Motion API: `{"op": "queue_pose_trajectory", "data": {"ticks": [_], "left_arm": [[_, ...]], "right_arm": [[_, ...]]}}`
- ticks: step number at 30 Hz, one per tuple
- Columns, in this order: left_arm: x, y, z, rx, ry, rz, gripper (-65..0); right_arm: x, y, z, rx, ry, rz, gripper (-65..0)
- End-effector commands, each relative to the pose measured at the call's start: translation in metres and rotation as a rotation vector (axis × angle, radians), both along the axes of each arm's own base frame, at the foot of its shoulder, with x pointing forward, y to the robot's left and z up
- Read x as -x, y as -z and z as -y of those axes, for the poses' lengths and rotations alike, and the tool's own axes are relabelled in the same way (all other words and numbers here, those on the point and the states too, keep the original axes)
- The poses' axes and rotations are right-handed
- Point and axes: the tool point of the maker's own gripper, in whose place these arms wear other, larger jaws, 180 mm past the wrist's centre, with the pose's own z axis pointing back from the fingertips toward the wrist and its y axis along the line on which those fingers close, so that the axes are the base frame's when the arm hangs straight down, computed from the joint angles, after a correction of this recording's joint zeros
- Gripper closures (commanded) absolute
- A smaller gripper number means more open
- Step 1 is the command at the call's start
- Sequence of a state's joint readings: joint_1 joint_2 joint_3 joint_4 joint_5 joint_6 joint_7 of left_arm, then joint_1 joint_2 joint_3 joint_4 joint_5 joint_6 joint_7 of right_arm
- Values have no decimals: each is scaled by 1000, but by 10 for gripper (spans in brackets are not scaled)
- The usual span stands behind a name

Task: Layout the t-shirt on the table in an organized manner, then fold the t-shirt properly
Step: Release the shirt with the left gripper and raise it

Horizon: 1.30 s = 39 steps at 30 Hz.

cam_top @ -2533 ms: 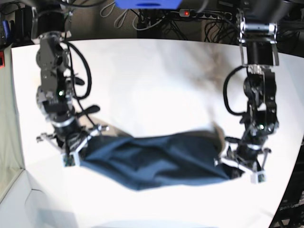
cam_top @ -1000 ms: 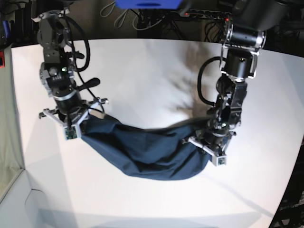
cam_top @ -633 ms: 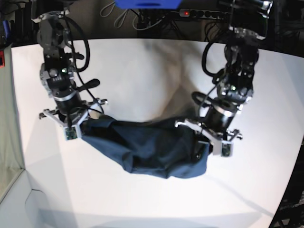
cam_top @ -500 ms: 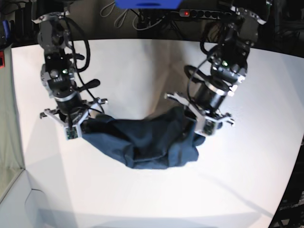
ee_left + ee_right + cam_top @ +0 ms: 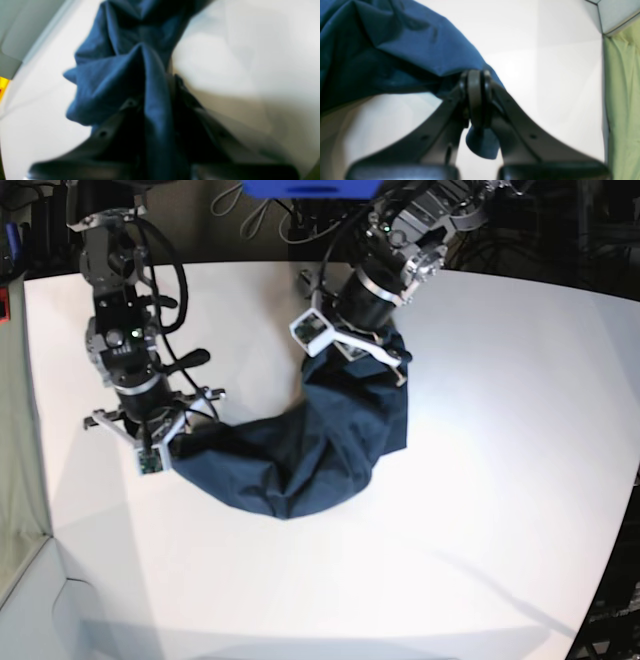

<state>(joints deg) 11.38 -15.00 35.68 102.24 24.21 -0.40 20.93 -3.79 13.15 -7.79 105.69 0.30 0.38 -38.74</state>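
Note:
The dark navy t-shirt is bunched into a curved band on the white table. My right gripper, at the left of the base view, is shut on the shirt's left end. The right wrist view shows its fingertips pinching a blue fold of the t-shirt, with a small tab of cloth below them. My left gripper, at the back centre, is shut on the shirt's other end and lifts it. In the left wrist view a ridge of the t-shirt runs between the left gripper's fingers.
Cables and a power strip lie behind the table's curved back edge. A blue object hangs at the top. A green curtain stands past the table's edge on the right arm's side. White tabletop spreads around the shirt.
My left arm has swung its end of the shirt from the front right up to the back centre, bending the cloth into an arc. The right arm has moved only a little.

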Motion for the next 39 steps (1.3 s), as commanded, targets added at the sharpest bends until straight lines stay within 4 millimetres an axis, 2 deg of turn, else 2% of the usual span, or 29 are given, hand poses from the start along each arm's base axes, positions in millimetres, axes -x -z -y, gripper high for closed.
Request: {"op": "queue_pose_trajectory", "data": {"ticks": [1, 4, 6, 9, 12, 13, 15, 18, 22, 26, 28, 30, 35, 39], "left_arm": [[-4, -15, 6, 32, 5, 43, -10], [-4, -16, 8, 38, 5, 43, -15], [-6, -18, 9, 51, -7, 44, -60], [-6, -20, 12, 61, -8, 44, -240], [-2, -31, 17, 88, 8, 55, -488], [2, -37, 18, 108, 12, 61, -538], [4, -54, 19, 144, 8, 86, -586], [0, -72, 13, 172, -15, 125, -584], [-27, -64, -23, 160, -151, 118, -559], [-52, -57, -65, 280, -328, 40, -542], [-62, -50, -87, 367, -407, -16, -542], [-68, -38, -99, 437, -454, -82, -542], [-67, -3, -117, 502, -491, -222, -541], [-69, 4, -126, 568, -509, -285, -541]], "right_arm": [[-7, -15, 0, 3, -6, 55, 0], [-7, -15, 0, 3, -6, 55, 0], [-7, -15, 0, 3, -6, 55, 0], [-7, -15, 0, 3, -6, 55, 0], [-7, -15, 0, 3, -6, 55, 0], [-7, -15, 0, 3, -6, 55, 0], [-7, -15, 0, 3, -6, 55, 0], [-10, -18, 0, 3, -6, 65, 0], [-13, -18, 0, 3, -3, 65, 0], [-16, -13, 2, 4, 2, 53, 0], [-17, -9, 3, 2, 5, 42, 0], [-17, -5, 5, 4, 8, 31, 0], [-17, -4, 5, 4, 9, 28, 0], [-17, -4, 5, 4, 9, 29, 0]]}}
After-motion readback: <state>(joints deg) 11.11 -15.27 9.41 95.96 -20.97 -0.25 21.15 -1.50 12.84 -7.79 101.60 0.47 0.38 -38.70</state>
